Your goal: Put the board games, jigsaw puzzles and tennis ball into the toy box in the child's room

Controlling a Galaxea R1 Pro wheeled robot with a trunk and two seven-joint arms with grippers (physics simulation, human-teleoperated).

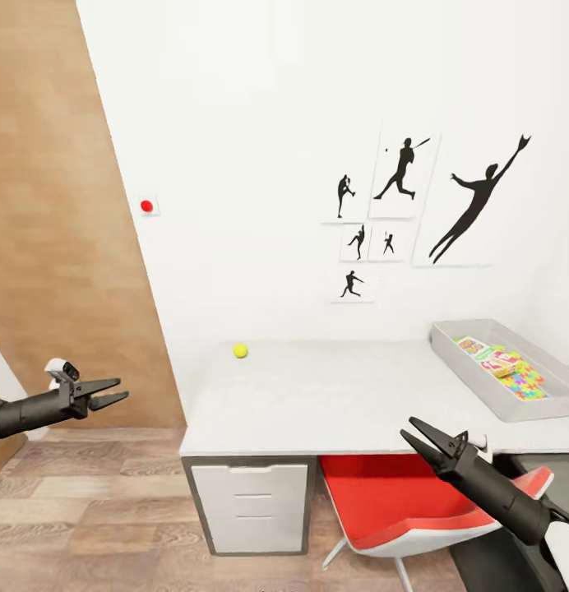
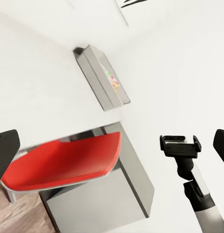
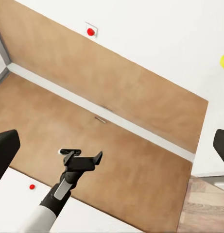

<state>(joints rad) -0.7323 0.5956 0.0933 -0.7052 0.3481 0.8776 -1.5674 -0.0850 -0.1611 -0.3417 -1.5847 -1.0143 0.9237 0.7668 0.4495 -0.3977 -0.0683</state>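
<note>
Tennis ball (image 1: 240,350) sits alone near the back left corner of the table (image 1: 317,403), close to the wall. It's the last toy I can see outside the toy box (image 1: 482,386), which rests at the table's right end w/ a board game (image 1: 502,360) and a jigsaw puzzle (image 1: 525,382) lying in it. Ball looks light, round and springy, so I judge it'll roll at a nudge; best to close on it across its middle from above, fingers either side.

Left gripper (image 1: 120,393) hangs off the table's left edge, over the floor, jaws a little apart, nothing held; ball is forward and to its right, well apart. Right gripper (image 1: 412,433) hovers at the front edge above the red chair (image 1: 400,501), jaws parted, nothing held; ball lies across the table toward the back left. Left looks the nearer arm for the pick.
</note>
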